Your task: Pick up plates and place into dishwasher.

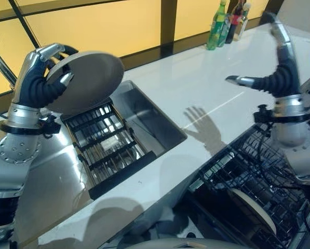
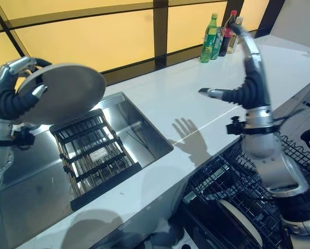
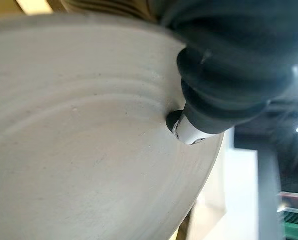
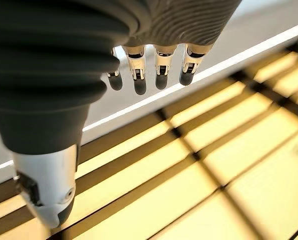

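The left hand (image 1: 40,78) has its fingers and thumb curled round a big grey plate (image 1: 84,80). It holds the plate up in the air, tilted, above the sink (image 1: 155,122) and the dark rack (image 1: 105,142) that sits in the sink. The right hand (image 2: 232,95) is up over the white counter (image 1: 206,88), past the sink, with its fingers straight and nothing in it. The dishwasher basket (image 2: 232,202) is below the counter edge, and one plate (image 2: 243,220) is already in it. I think the plate is picked up, and next it must go across to that basket.
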Tool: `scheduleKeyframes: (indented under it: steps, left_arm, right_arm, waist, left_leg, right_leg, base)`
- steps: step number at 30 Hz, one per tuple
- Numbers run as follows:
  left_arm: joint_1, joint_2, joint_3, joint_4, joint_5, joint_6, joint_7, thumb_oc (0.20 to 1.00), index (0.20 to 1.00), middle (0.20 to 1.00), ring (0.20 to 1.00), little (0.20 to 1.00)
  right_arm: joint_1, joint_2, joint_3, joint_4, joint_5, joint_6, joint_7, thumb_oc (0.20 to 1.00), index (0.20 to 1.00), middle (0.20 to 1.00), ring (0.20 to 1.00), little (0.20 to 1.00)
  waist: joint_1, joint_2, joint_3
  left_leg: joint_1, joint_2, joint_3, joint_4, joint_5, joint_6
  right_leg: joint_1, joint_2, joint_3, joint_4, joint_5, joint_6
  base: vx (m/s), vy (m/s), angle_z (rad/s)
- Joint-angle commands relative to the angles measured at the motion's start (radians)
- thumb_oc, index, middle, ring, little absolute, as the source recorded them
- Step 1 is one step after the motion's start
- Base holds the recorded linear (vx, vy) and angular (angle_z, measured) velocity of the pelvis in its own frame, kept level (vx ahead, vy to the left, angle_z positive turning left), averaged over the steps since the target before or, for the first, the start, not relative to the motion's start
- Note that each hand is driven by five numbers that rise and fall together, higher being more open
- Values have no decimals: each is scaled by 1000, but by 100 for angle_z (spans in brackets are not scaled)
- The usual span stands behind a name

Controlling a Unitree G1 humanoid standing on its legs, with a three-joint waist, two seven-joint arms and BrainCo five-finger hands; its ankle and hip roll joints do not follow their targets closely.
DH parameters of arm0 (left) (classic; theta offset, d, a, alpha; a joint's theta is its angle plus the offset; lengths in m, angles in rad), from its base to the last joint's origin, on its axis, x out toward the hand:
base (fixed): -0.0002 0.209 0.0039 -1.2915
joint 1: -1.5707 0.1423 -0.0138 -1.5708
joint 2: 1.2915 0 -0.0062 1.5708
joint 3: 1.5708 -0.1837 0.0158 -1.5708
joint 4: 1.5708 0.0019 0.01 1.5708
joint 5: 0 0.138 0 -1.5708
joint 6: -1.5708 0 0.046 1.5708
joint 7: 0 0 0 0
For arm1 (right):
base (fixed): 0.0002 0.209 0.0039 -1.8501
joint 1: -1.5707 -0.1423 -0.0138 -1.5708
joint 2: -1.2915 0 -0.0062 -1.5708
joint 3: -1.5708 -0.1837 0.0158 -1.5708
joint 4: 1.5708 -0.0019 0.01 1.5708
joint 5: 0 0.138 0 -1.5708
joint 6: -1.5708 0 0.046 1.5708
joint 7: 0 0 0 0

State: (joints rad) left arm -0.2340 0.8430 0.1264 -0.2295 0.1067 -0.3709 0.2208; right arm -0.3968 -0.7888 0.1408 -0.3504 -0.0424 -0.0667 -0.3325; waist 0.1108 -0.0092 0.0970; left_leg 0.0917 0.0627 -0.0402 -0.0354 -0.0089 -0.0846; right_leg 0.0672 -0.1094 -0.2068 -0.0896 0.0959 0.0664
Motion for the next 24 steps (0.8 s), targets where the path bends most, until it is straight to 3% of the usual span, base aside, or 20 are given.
scheduleKeyframes:
  steps: [1, 6, 12, 19, 24]
  left_arm:
    - [-111, -11, -78, -37, 43, -86, 64, 200, 200, 200, 200, 200]
    - [-238, -84, -208, -54, 130, -172, 171, 200, 200, 200, 200, 200]
    - [-318, -135, -307, -66, 211, -258, 241, 200, 200, 200, 200, 200]
    - [-353, -128, -342, -77, 245, -301, 255, 200, 200, 200, 200, 200]
    - [-362, -76, -329, -86, 268, -339, 235, 200, 200, 200, 200, 200]
  right_arm:
    - [-93, 2, 50, -47, 50, -46, 44, 1000, 1000, 1000, 1000, 1000]
    - [-177, 88, 171, -29, 96, -60, 95, 1000, 1000, 1000, 1000, 1000]
    - [-215, 123, 218, -26, 151, -76, 120, 1000, 1000, 1000, 1000, 1000]
    - [-217, 139, 216, -16, 165, -70, 139, 1000, 1000, 1000, 1000, 1000]
    - [-202, 108, 194, -3, 173, -65, 155, 1000, 1000, 1000, 1000, 1000]
  waist:
    - [5, -4, -74]
    - [-1, -4, -83]
    - [-21, 2, -88]
    - [-29, 3, -93]
    - [-32, 6, -96]
  left_leg:
    - [-77, -12, -11, 51, -35, 13]
    - [-74, -13, -18, 39, -29, 12]
    - [-72, -12, -15, 30, -26, 13]
    - [-66, -14, -9, 23, -27, 15]
    - [-66, -13, -2, 23, -24, 15]
  right_leg:
    - [2, -58, -17, 203, -203, 61]
    - [2, -53, -18, 212, -209, 58]
    - [-6, -47, -6, 230, -219, 57]
    - [-4, -49, 2, 224, -215, 63]
    - [-4, -50, 5, 222, -210, 65]
  base:
    - [-46, -11, 2]
    - [-31, -12, 2]
    - [-19, -4, 5]
    - [0, 0, 0]
    - [0, 0, 0]
